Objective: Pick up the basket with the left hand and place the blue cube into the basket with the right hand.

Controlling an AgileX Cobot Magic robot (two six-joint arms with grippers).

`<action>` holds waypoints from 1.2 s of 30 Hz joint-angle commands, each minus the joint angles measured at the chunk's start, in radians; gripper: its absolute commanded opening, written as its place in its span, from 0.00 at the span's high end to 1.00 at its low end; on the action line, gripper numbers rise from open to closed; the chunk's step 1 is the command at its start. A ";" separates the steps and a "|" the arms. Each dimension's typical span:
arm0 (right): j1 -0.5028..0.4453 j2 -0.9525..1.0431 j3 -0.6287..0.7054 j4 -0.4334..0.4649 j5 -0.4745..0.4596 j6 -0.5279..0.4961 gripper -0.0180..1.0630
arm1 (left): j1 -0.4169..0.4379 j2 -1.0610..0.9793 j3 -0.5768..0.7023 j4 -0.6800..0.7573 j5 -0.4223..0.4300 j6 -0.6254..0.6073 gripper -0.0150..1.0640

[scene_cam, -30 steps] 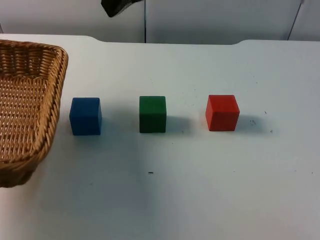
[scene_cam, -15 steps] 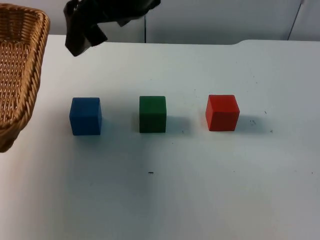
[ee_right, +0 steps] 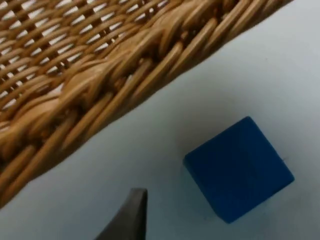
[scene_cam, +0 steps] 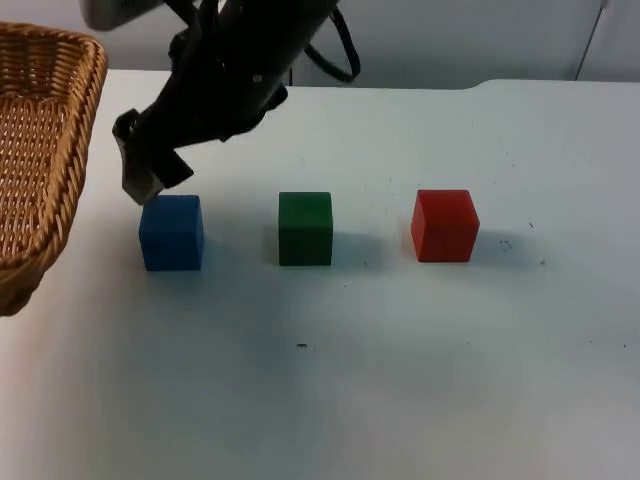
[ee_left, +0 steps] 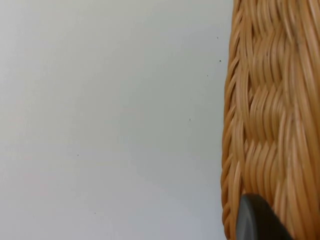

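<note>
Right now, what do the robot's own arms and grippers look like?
The right arm is bulky and black, built of rounded segments. The right gripper has blocky black fingers, one with a pale grey tip. The left gripper shows a rounded matte black fingertip.

Tan, honey-brown woven wicker on the basket (scene_cam: pixel 40 150). Plain blue on the cube (scene_cam: pixel 171 232) just below the black right gripper (scene_cam: pixel 145 178); green cube (scene_cam: pixel 305 228), red cube (scene_cam: pixel 444 225), white worktop (scene_cam: pixel 400 370).
</note>
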 commanded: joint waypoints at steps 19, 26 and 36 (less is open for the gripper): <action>0.004 0.080 -0.011 0.030 -0.099 -0.009 0.05 | 0.054 0.004 -0.012 -0.016 0.006 0.015 0.99; 0.004 0.111 -0.011 0.030 -0.129 -0.011 0.05 | 0.054 0.004 -0.012 -0.020 0.018 0.015 0.99; 0.004 0.153 -0.011 0.030 -0.199 -0.030 0.07 | 0.054 0.004 -0.012 -0.026 0.018 0.015 0.99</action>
